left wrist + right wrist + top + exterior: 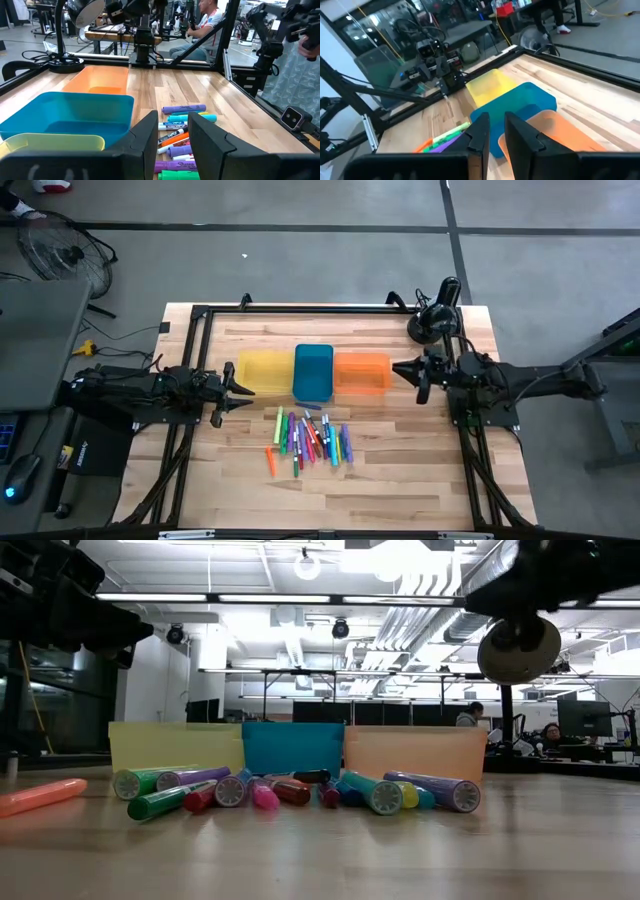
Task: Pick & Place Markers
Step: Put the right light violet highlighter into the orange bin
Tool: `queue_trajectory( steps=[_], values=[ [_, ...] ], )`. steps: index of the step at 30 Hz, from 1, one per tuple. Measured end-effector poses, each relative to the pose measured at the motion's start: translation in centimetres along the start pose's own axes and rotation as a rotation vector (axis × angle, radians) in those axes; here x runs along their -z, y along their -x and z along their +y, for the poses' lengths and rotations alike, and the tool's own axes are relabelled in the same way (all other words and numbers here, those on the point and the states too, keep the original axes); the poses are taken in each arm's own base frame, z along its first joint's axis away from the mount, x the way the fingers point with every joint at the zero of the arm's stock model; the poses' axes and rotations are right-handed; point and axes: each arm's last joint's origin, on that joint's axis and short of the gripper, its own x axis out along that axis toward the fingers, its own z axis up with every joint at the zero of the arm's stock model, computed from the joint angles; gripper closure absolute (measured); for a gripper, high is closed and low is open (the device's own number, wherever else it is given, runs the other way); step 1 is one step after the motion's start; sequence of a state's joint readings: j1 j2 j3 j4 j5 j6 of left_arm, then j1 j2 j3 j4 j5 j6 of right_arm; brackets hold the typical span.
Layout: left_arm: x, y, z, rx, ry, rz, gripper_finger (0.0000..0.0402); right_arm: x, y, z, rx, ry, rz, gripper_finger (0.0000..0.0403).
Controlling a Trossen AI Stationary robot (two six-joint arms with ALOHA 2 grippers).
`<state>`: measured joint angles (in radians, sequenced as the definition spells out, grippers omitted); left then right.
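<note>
- Nearest the front edge of the table [400, 490] lies the heap of markers [310, 440], loose on the bare wood in mixed colours, mostly pointing the same way. One orange marker [270, 461] sits a little apart on the left arm's side. I take it they were tipped out here so both arms can reach them.
- Just behind the heap stand three trays in a row, touching side to side: a yellow tray [262, 370], a blue tray [313, 372] and an orange tray [361, 373]. All three look empty, so to my eye no marker has been sorted yet.
- The left gripper [243, 389] hangs above the table beside the yellow tray, pointing inward. Its fingers [145, 135] stand partly apart with a clear gap and nothing between them; markers show through that gap.
- The right gripper [400, 369] hovers just beside the orange tray's outer end, facing the left one across the row. Its fingers [481, 131] are nearly pressed together, a narrow slit between them, holding nothing.
- Both arms flank the trays off the wood, which reads to me as a ready pose before the first pick.
- Beyond the table, people sit at desks in the room.
</note>
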<state>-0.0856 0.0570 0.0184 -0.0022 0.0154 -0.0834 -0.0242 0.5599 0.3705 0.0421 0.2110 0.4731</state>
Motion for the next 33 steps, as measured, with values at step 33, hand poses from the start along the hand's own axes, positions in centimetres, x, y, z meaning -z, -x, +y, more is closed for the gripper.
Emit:
queue_trajectory(
  steps=[33],
  values=[
    [0.0, 0.0, 0.0, 0.000, 0.000, 0.001, 0.0298, 2.6, -11.2, 12.3, 0.637, -0.113, 0.843, 0.0402]
  ],
)
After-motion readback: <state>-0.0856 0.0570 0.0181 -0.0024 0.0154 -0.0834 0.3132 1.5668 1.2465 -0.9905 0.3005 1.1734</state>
